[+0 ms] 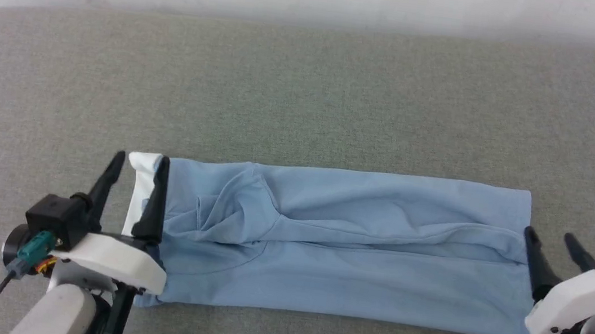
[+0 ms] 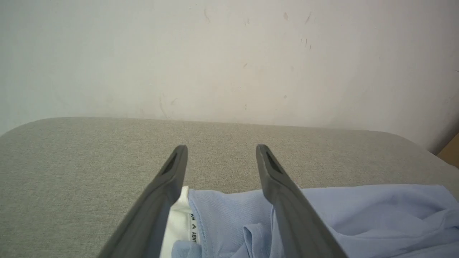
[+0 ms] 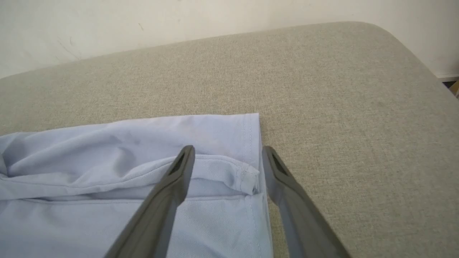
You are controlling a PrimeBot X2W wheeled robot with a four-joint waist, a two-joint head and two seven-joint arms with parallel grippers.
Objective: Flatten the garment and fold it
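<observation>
Left gripper (image 1: 141, 159): jaws spread wide, nothing pinched. I see it straddling the collar end of the garment (image 1: 351, 241). The outer finger sits just outside the white collar (image 1: 138, 193), the inner finger over blue cloth just inside it. In the left wrist view the neck tape (image 2: 192, 229) lies between the two fingers, beside the outer one.

Right gripper (image 1: 549, 235): also spread wide, holding nothing. It straddles the hem end, with one finger over the cloth and the other over bare surface just off the edge. In the right wrist view a folded-over corner lies between the fingers.

The garment lies as a long band, folded lengthwise, across the near part of the grey padded table (image 1: 307, 89). Collar to my left, hem to my right. Far half is creased, near half is smoother.
</observation>
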